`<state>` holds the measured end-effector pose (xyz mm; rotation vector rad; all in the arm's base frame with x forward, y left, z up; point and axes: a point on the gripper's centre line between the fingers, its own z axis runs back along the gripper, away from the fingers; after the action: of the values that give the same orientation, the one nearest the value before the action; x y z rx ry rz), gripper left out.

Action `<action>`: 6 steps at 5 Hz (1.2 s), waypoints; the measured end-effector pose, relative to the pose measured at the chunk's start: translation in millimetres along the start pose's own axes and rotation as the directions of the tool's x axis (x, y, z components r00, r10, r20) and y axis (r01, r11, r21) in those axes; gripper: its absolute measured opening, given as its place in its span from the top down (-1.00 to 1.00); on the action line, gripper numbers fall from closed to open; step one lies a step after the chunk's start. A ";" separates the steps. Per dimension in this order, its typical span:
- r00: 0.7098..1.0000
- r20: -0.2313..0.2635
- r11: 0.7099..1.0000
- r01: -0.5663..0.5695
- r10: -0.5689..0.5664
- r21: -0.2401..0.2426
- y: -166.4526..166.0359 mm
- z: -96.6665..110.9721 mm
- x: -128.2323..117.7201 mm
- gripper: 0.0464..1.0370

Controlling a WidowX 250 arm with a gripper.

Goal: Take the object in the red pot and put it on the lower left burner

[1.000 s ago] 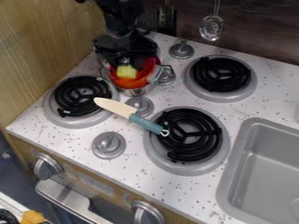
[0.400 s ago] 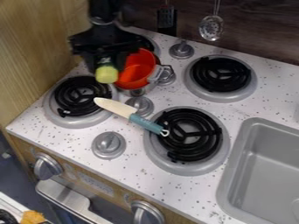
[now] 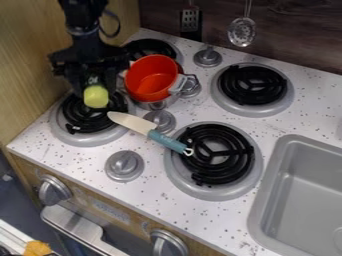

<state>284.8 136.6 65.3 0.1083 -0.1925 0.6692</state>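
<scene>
user1: where's the arm (image 3: 81,24) at?
user2: comes in from the top edge, left side of the view, pretty much upright
user1: and the gripper (image 3: 95,91)?
user2: hanging straight down, clamped in a grip

The black claw (image 3: 93,87) holds a round yellow-green thing (image 3: 95,97) over the black coil burner (image 3: 81,123) at near left. A round red pot (image 3: 151,78) is to the right. A toy knife with a cream blade and blue-green handle (image 3: 168,142) lies on the white, spotty surface (image 3: 85,161).
</scene>
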 end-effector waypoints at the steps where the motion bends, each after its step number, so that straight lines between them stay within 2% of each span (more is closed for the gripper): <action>1: 0.998 -0.043 0.999 0.044 -0.045 -0.015 9.4 -11.6 -2.5 -0.22; 2: 0.993 -0.081 0.996 0.083 -0.086 -0.037 7.1 -24.3 -7.2 -0.22; 3: 0.993 -0.082 0.995 0.077 -0.082 -0.063 9.2 -30.7 -7.9 -0.22; 4: 0.995 -0.066 0.995 0.069 -0.074 -0.077 13.2 -36.0 -8.3 -0.33; 5: 0.998 -0.038 0.998 0.040 -0.042 -0.044 19.9 -42.6 -15.5 -0.86; 6: 0.998 -0.038 0.998 0.048 -0.050 -0.050 19.1 -42.6 -15.7 -0.93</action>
<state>266.9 148.8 21.1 0.0525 -0.1679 0.6172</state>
